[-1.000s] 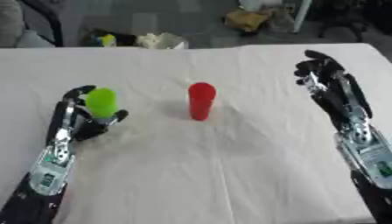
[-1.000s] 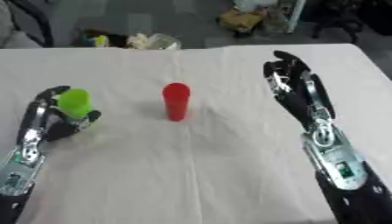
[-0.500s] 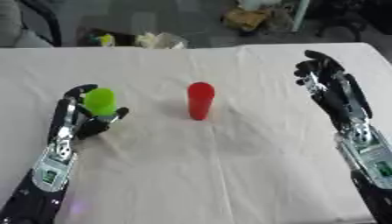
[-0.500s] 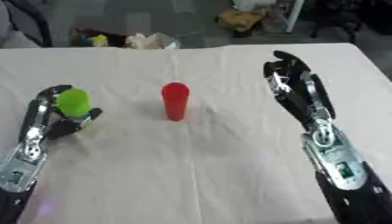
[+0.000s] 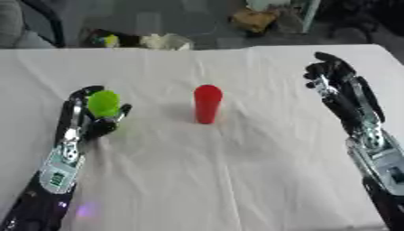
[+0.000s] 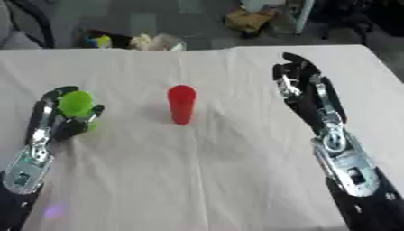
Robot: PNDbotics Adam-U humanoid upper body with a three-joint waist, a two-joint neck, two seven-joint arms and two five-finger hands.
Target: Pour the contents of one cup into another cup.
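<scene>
We have our left hand curled round the green cup at the left of the white-clothed surface, fingers behind it and thumb in front; whether the cup is off the cloth or resting on it we cannot tell from here. The red cup stands upright near the middle of the surface, well apart from the green one and touched by neither hand. Our right hand hangs over the right side of the surface holding nothing, its fingers only slightly bent and spread, well clear of the red cup. As we judge it, the task is at its start: one cup is in the grasp, but it has not been brought across to the other, nothing is tilted, and no pouring shows. What is left is the whole of the transfer, carrying the green cup over beside the red one, tipping it so the contents fall into the red cup's mouth, and setting it down again. What either cup holds we cannot see. Beyond the far edge of the surface lies some clutter on the floor, no part of the job.
</scene>
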